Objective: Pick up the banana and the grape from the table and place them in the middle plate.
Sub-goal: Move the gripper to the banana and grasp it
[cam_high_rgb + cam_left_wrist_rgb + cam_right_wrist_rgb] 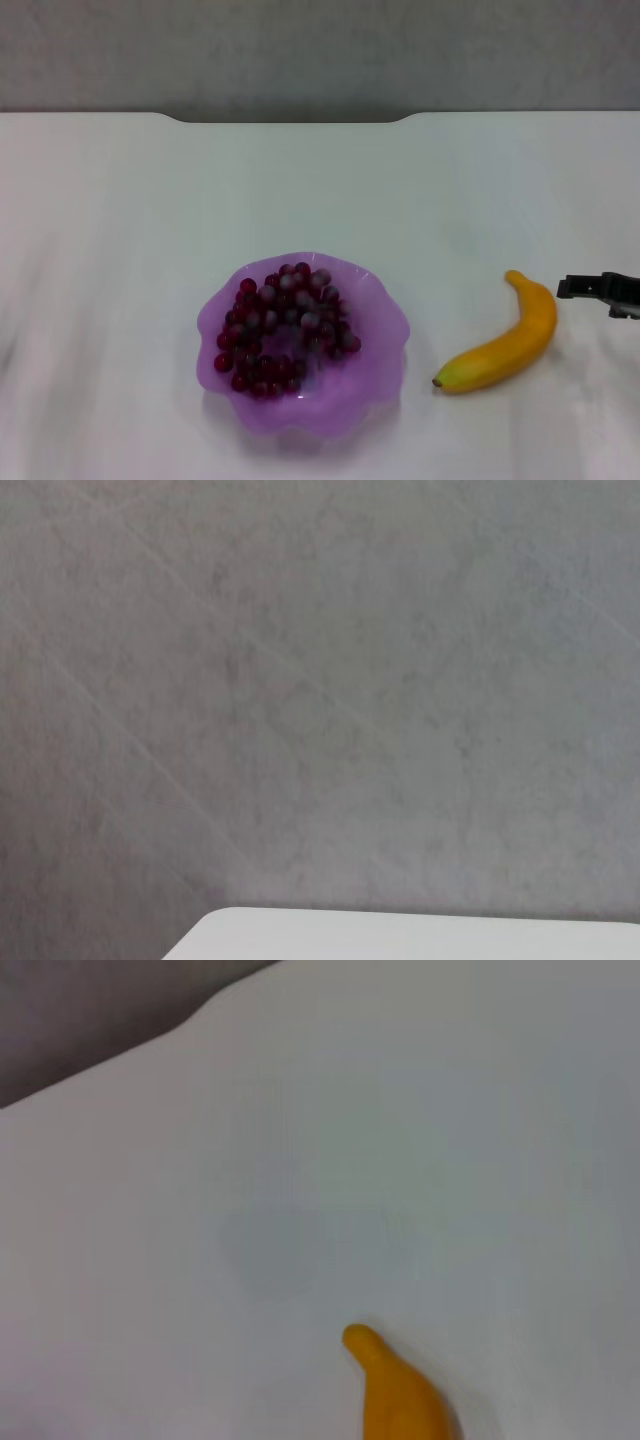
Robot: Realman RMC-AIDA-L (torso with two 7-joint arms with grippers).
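The purple scalloped middle plate [385,335] sits on the white table [320,190] at the front centre. The bunch of dark red grapes [285,325] lies inside it. The yellow-orange banana [510,345] lies on the table to the right of the plate, its greenish tip toward the plate. Its upper end also shows in the right wrist view [400,1395]. My right gripper [590,288] enters from the right edge, just right of the banana's upper end and apart from it. My left gripper is out of view.
The table's far edge has a notch [290,118] with a grey wall behind. The left wrist view shows only grey wall and a corner of the table [400,935].
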